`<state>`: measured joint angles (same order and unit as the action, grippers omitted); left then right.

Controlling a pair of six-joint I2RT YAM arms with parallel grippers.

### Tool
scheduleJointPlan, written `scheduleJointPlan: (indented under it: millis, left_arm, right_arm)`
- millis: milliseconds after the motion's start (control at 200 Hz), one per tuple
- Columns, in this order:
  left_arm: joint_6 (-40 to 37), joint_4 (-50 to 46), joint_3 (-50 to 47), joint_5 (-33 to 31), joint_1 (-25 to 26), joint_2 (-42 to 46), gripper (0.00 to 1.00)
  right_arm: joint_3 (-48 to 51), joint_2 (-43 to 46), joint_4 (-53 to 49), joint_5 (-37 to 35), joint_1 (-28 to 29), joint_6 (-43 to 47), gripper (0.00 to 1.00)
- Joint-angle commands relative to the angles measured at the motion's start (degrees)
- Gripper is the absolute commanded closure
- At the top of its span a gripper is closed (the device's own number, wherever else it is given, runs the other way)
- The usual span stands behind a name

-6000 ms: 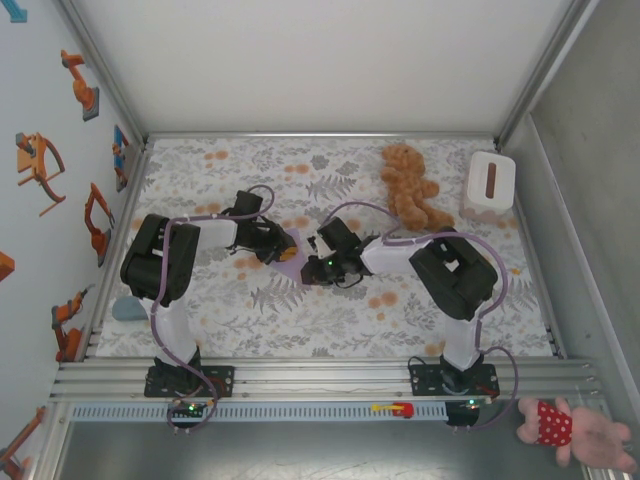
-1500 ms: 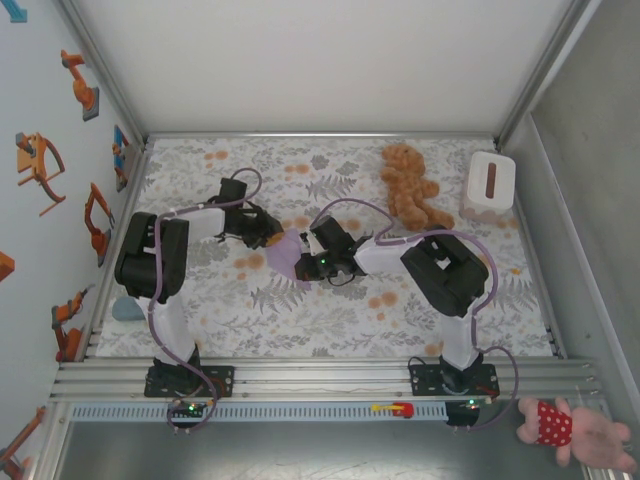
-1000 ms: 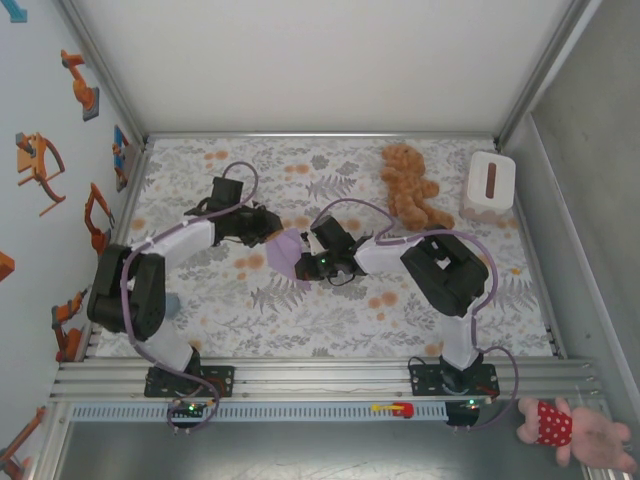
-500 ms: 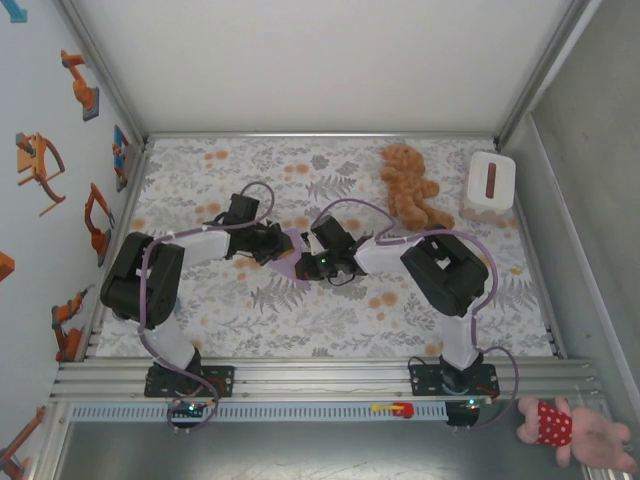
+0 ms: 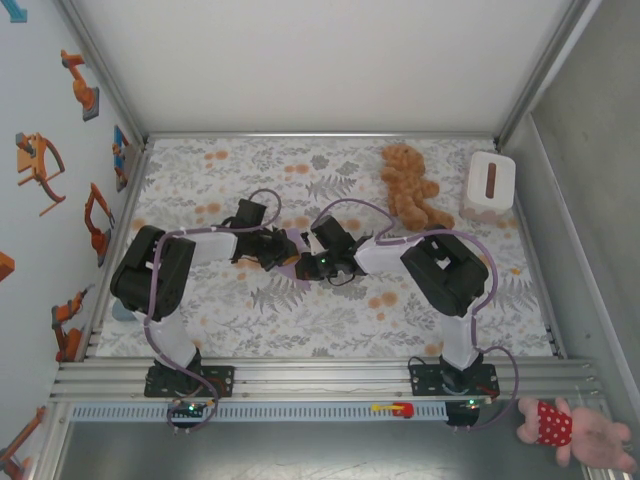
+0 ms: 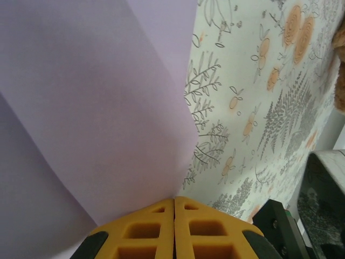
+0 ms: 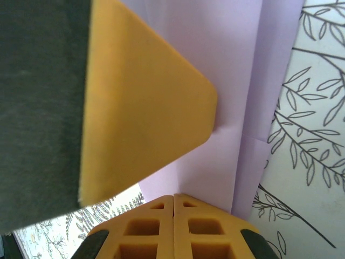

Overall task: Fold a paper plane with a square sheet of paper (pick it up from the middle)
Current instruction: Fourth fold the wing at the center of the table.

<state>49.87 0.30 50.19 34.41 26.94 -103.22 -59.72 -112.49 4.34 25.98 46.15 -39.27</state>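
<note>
– Square sheet of paper: where does it lie?

– Near the middle of the table, a little toward its left edge, on the flowered cloth. It is lavender and partly folded. From the left wrist the paper shows a straight crease and a flap that lifts off the cloth. From the right wrist the paper shows overlapping layers lying flat.

– What is the left gripper doing?

– It is pinched on the square sheet of paper: the yellow tips meet, and the flap's edge runs into the seam between them.

– And the right gripper?

– Its tips are pressed together, right at the sheet's edge. Whether any paper sits between them I cannot tell. Seen from above, the two grippers meet over the sheet, left gripper just beside right gripper.

– Anything else on the table?

– A brown teddy bear lies toward the far right, well apart from the paper. A white box stands in the far right corner.
</note>
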Motion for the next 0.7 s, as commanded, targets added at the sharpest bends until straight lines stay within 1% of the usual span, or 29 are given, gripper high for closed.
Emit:
scheduleJointPlan:
  millis: [0,190,300,516,691]
  left_arm:
    - [-0.1,-0.9,0.1,-1.2,0.0,-1.8,0.93]
    - [-1.7,-2.6,1.0,-4.3,-0.4,-3.4,0.93]
    - [-2.5,-3.0,1.3,-5.6,-1.5,-4.9,0.93]
    - [-5.1,-4.9,4.3,-5.7,-5.5,-6.2,0.93]
    - [-7.7,-7.5,7.5,-6.8,-10.0,-6.8,0.93]
  right_arm:
    - [3.7,-4.5,-11.6,-2.0,0.4,-0.9,0.99]
    - [4.0,-4.6,-12.8,-3.2,0.4,-0.6,0.99]
    - [3.9,-4.7,-14.0,-4.4,0.4,-0.1,0.99]
    - [4.7,-5.1,-15.5,-5.3,0.4,0.5,0.99]
    - [5.8,-5.2,-15.5,-5.4,0.4,0.5,1.0]
